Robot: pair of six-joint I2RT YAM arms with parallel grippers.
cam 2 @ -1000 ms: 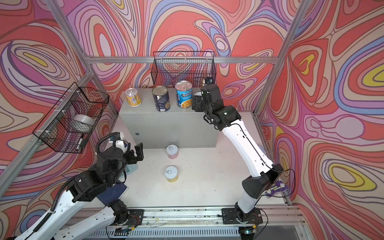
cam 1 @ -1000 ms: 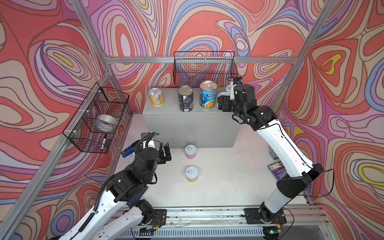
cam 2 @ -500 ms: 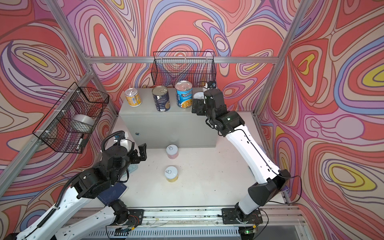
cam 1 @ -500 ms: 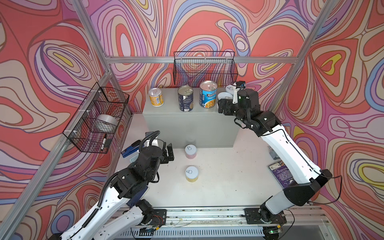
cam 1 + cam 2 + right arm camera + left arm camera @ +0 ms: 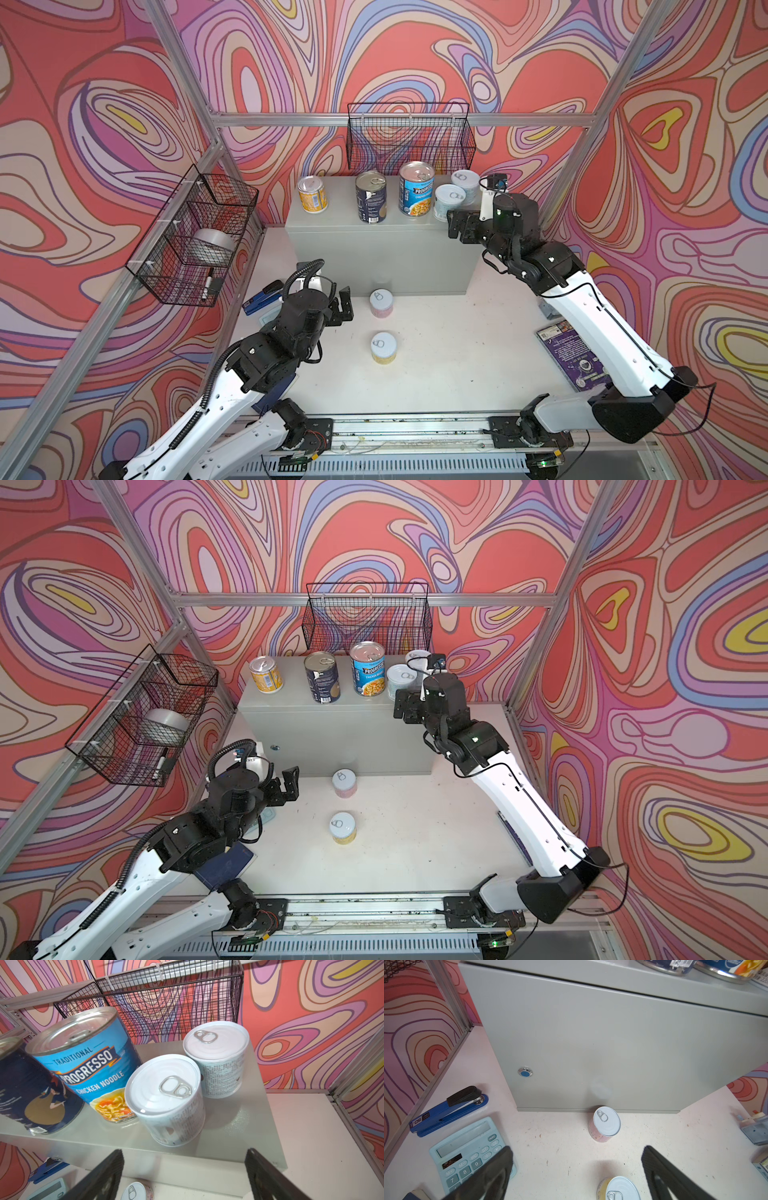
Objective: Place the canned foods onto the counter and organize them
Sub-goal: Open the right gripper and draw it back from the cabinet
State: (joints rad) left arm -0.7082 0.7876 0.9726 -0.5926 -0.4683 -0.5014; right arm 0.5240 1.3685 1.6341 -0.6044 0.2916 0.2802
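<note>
The grey counter carries five canned foods: an orange-yellow tin, a tall navy tin, the tall blue Progresso tin and two pale blue tins. A pink tin and a yellow tin stand on the white table in front. My right gripper is open and empty, just off the counter's front edge, short of the nearer pale blue tin. My left gripper is open and empty above the table, facing the pink tin.
A black wire basket hangs behind the counter. Another basket on the left wall holds a silver-white bowl. A blue stapler and calculator lie at the left, a purple booklet at the right.
My right gripper opened, let go of the nearer pale blue tin and drew back off the counter. My left arm moved forward and right toward the pink tin.
</note>
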